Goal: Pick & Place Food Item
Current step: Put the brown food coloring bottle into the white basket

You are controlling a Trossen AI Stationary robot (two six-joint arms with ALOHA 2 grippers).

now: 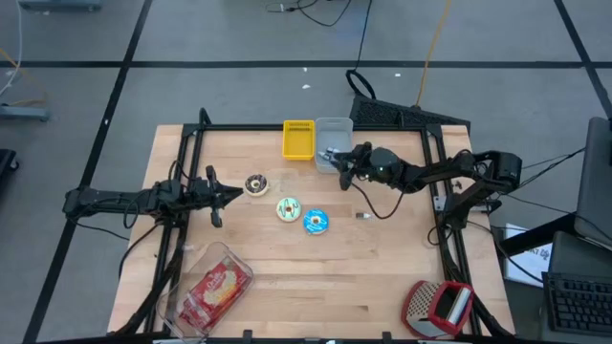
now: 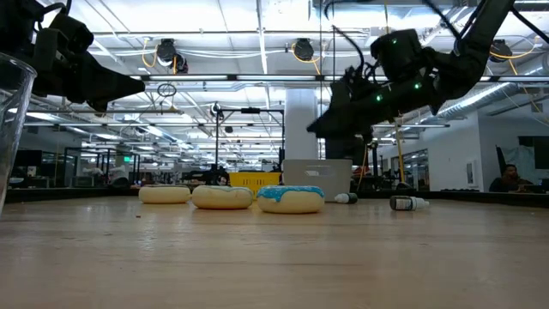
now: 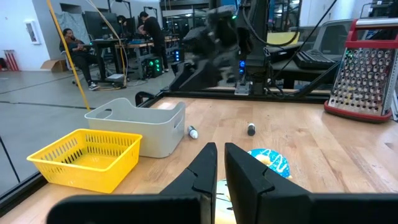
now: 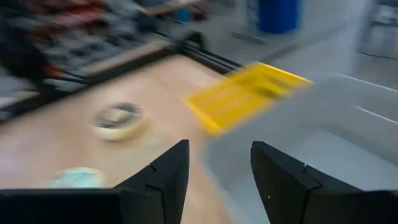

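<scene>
Your right pincer (image 1: 332,158) hangs over the grey bin (image 1: 334,134) at the desk's (image 1: 382,268) far edge, fingers parted with nothing between them. Three donuts lie mid-desk: the chocolate donut (image 1: 255,184), the green donut (image 1: 288,208) and the blue donut (image 1: 316,222). Your left pincer (image 1: 218,199) waits clenched and empty near the left edge, beside the chocolate one.

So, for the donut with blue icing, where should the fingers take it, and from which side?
The blue-iced donut lies flat on the table, hole up, apart from the green-sprinkled donut. Probably best to come straight down from above and pinch its ring on the side away from that neighbour, one finger in the hole and one outside.
</scene>
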